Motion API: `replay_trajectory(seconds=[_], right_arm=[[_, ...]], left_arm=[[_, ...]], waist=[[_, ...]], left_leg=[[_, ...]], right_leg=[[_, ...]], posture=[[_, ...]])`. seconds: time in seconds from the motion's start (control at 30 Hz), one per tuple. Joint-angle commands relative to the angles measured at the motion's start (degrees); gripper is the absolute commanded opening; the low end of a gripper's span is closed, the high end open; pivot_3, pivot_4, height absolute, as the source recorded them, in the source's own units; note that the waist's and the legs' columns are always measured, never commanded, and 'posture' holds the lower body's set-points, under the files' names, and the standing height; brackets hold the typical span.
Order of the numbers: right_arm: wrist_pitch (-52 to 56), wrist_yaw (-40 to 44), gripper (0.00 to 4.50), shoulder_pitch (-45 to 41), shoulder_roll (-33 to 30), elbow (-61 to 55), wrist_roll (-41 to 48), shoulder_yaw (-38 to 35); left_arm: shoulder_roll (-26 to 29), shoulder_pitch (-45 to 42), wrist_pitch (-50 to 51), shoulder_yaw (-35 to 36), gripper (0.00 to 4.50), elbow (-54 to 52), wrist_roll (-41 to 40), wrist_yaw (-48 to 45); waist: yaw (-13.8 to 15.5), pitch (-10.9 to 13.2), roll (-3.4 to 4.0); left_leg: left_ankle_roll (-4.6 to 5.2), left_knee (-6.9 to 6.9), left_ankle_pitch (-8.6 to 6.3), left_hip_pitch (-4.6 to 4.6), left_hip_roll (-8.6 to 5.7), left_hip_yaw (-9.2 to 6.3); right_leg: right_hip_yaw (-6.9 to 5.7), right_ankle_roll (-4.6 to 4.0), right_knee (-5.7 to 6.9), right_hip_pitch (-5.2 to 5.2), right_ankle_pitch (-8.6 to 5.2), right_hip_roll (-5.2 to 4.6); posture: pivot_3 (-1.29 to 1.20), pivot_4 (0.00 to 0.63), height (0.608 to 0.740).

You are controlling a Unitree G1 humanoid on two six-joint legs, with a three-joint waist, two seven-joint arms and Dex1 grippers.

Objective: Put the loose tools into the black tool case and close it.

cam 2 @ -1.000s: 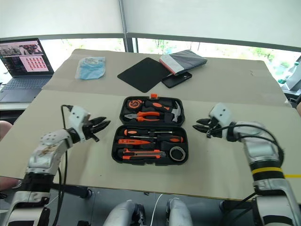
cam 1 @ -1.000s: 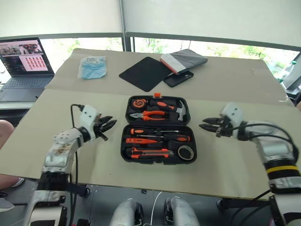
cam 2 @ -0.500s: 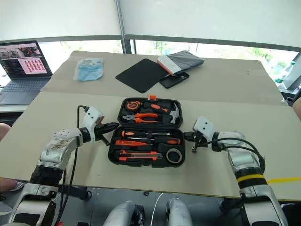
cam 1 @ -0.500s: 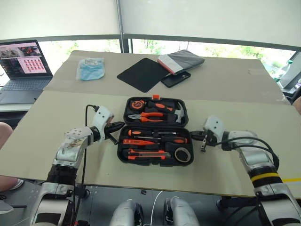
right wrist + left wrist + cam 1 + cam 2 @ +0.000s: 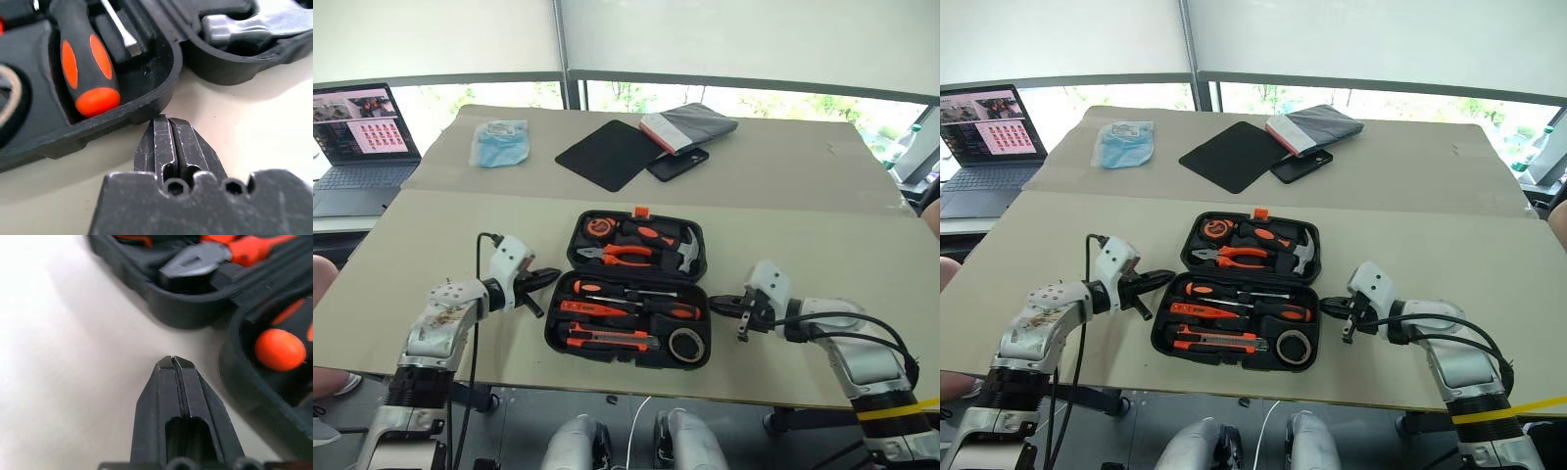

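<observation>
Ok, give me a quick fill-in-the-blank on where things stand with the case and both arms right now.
1. The black tool case lies ____ on the table, its lid not yet folded over.
2. The fingers of the left gripper are pressed ____.
3. The right gripper sits beside the case's ____ half, the one with the screwdrivers.
4. The pliers lie in the half that also holds the ____.

Missing words: open; together; near; hammer

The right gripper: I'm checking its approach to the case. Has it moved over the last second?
Yes. The right gripper has come in toward the black tool case and now sits by the near half's right edge, fingers shut.
</observation>
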Motion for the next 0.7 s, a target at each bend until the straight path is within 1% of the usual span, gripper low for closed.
replay_trajectory(seconds=[0.03,0.07,0.1,0.17,0.2,0.27,0.3,0.33,0.37,0.4,0.47,0.57,0.7], right_arm=[[9.3,-1.3,1.64,-4.7,-2.7,-3.5,5.9,-6.0],[12.7,-1.2,1.81,-5.6,-3.1,-4.2,7.6,-6.3],[17.9,-1.5,2.23,-7.1,-3.8,-5.0,9.6,-6.5],[29.2,-3.2,2.98,-12.2,-4.4,-5.6,13.7,-6.9],[35.1,-4.2,3.21,-15.2,-5.7,-5.4,13.9,-5.6],[43.1,-5.1,3.94,-20.6,-7.0,-3.8,14.6,-3.4],[48.4,-5.8,4.22,-24.4,-6.9,-1.7,15.0,-2.1],[53.4,-6.8,4.48,-28.3,-6.2,1.3,15.1,-0.6],[56.9,-7.7,4.48,-31.7,-5.9,4.3,14.2,2.0],[58.9,-8.4,4.48,-33.9,-5.7,6.4,13.4,3.9],[59.1,-9.8,4.48,-36.6,-4.3,10.0,12.0,6.0],[58.3,-13.0,4.48,-40.4,-0.6,17.1,10.6,5.1],[55.7,-13.8,4.48,-42.5,0.1,23.2,8.2,7.3]], left_arm=[[4.4,-5.0,12.9,3.7,1.59,-1.3,-5.6,-1.5],[5.0,-5.9,15.4,3.5,1.81,-1.4,-6.2,-1.6],[5.8,-7.4,19.1,3.6,2.29,-1.2,-8.0,-2.6],[7.9,-10.9,25.9,2.1,3.09,-0.8,-9.7,-4.2],[7.6,-13.4,28.4,1.8,3.34,-0.1,-10.2,-3.7],[6.1,-18.5,32.1,0.7,4.15,2.5,-9.9,-1.6],[5.4,-22.0,35.2,-0.9,4.42,4.7,-9.0,-0.1],[4.6,-25.1,37.4,-2.9,4.5,6.9,-8.1,0.7],[3.6,-27.5,37.6,-4.2,4.5,9.2,-7.6,0.7],[2.9,-28.8,37.4,-4.9,4.5,10.7,-7.4,0.5],[1.1,-30.9,35.8,-5.2,4.5,14.5,-6.3,1.7],[-0.7,-33.2,34.7,-6.0,4.5,19.4,-4.8,3.0],[-1.8,-34.5,32.8,-7.2,4.5,22.9,-3.4,2.6]], waist=[[0.0,0.0,-0.01],[0.0,0.0,-0.02],[0.0,0.0,-0.02],[0.0,0.0,-0.02],[0.0,0.0,-0.02],[0.0,0.0,-0.02],[0.3,0.0,-0.03],[0.4,0.0,-0.04],[0.4,0.0,-0.04],[0.5,0.0,-0.04],[0.4,0.0,-0.04],[0.0,0.0,-0.05],[-0.2,0.0,-0.05]], left_leg=[[-0.02,0.01,0.03,-0.01,0.0,0.0],[-0.02,0.02,0.03,-0.01,0.0,0.0],[-0.01,0.03,0.04,-0.01,0.0,-0.01],[0.0,0.02,0.04,0.02,0.0,-0.05],[0.0,0.01,0.05,-0.02,0.0,-0.05],[0.09,-0.02,0.12,-0.11,-0.01,-0.04],[0.31,0.0,0.25,-0.2,-0.01,-0.04],[0.47,0.02,0.35,-0.3,-0.03,-0.05],[0.55,0.11,0.39,-0.37,-0.04,-0.03],[0.56,0.14,0.39,-0.45,-0.07,-0.02],[0.59,0.14,0.38,-0.47,-0.1,0.01],[0.59,0.12,0.39,-0.51,-0.11,0.05],[0.56,0.11,0.43,-0.87,-0.17,0.18]], right_leg=[[0.0,0.03,0.0,-0.03,0.04,0.0],[0.0,0.04,0.01,-0.03,0.05,0.0],[0.0,0.05,0.01,-0.03,0.06,0.01],[0.0,0.03,0.02,0.0,0.06,0.04],[0.0,0.02,0.01,-0.03,0.06,0.05],[0.01,-0.04,0.01,-0.12,0.06,0.06],[0.0,-0.06,0.01,-0.2,0.08,0.07],[-0.03,-0.19,0.01,-0.27,0.16,0.06],[-0.02,-0.41,0.07,-0.32,0.29,0.1],[-0.02,-0.43,0.1,-0.38,0.31,0.11],[-0.02,-0.42,0.07,-0.4,0.31,0.1],[0.0,-0.42,0.08,-0.47,0.31,0.15],[-0.02,-0.43,0.2,-0.89,0.33,0.4]], posture=[[0.0,0.15,0.74],[0.0,0.15,0.74],[0.0,0.15,0.74],[0.0,0.15,0.74],[0.0,0.15,0.74],[0.0,0.15,0.74],[0.0,0.15,0.74],[0.0,0.15,0.74],[0.0,0.15,0.74],[0.0,0.15,0.74],[0.0,0.15,0.74],[0.0,0.15,0.74],[0.0,0.15,0.74]])
